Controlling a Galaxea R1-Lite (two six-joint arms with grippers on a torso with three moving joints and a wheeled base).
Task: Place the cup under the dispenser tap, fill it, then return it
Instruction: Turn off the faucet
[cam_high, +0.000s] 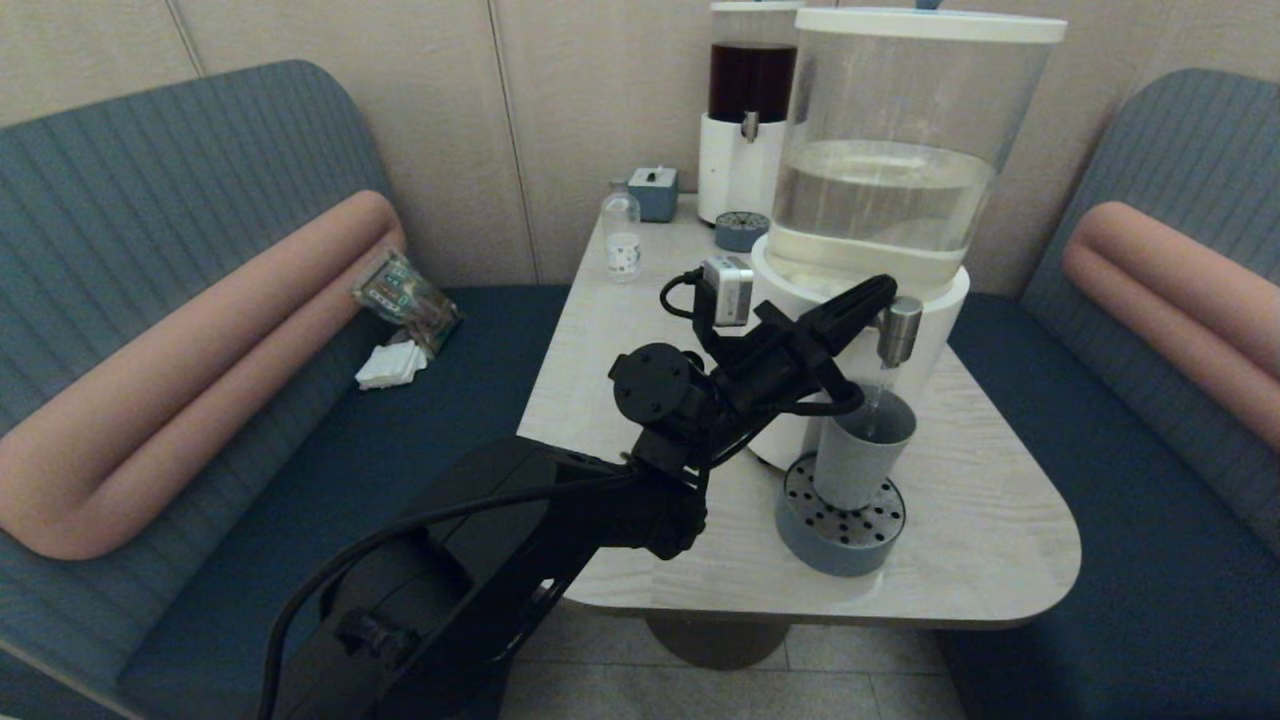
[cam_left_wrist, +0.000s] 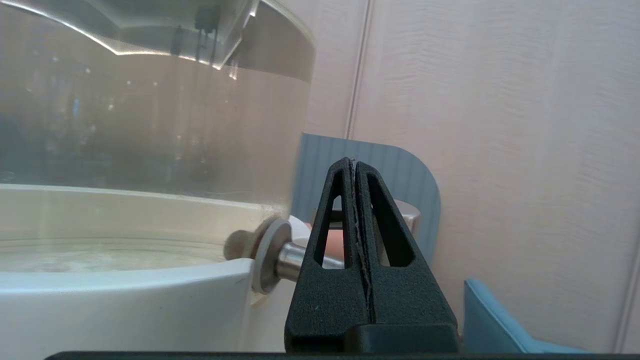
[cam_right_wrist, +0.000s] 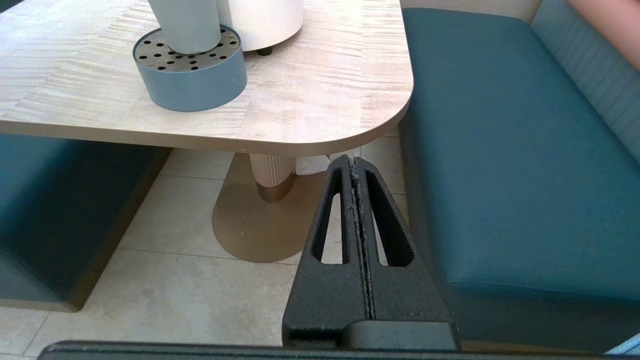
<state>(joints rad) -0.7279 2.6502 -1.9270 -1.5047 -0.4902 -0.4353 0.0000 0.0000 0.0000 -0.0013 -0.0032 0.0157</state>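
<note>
The grey-blue cup stands upright on the round perforated tray, straight under the steel dispenser tap of the big clear-liquid dispenser. A thin clear stream seems to run from the spout into the cup. My left gripper is shut with nothing in it, its tip right at the tap's top on the left side; contact is unclear. In the left wrist view the shut left gripper covers most of the tap. My right gripper is shut and parked low off the table's corner; the cup shows there.
A second dispenser with dark-red liquid, its small tray, a small bottle and a blue box stand at the table's far end. Blue benches flank the table. A packet and napkins lie on the left bench.
</note>
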